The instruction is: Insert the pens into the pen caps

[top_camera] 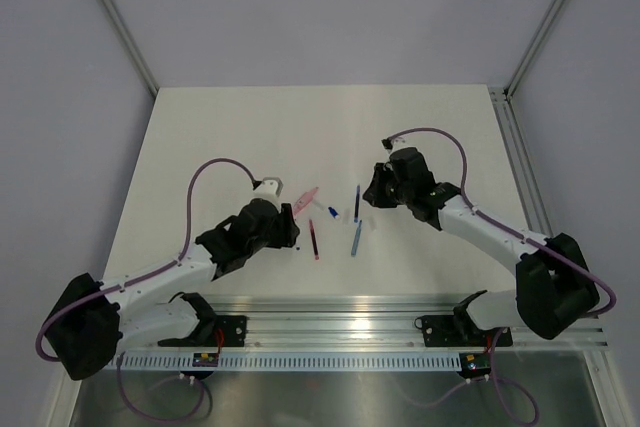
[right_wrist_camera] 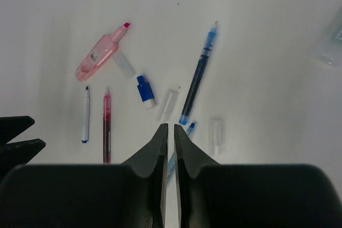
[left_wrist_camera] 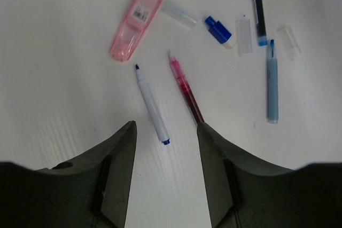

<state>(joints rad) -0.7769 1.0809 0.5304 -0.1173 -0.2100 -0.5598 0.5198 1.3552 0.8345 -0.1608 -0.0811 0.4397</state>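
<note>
Nothing legible shows anywhere. The pink highlighter (left_wrist_camera: 136,22) carries a small white sticker (left_wrist_camera: 140,12) with dark, barcode-like print, too small to read in either wrist view.

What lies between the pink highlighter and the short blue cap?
One clear cap lies between the pink highlighter and the short blue cap; both wrist views show it.

light blue pen (right_wrist_camera: 189,128) part-hidden, navy pen (left_wrist_camera: 258,9) cropped

Uncapped pens (left_wrist_camera: 187,92) beside loose caps (left_wrist_camera: 243,36)
</note>
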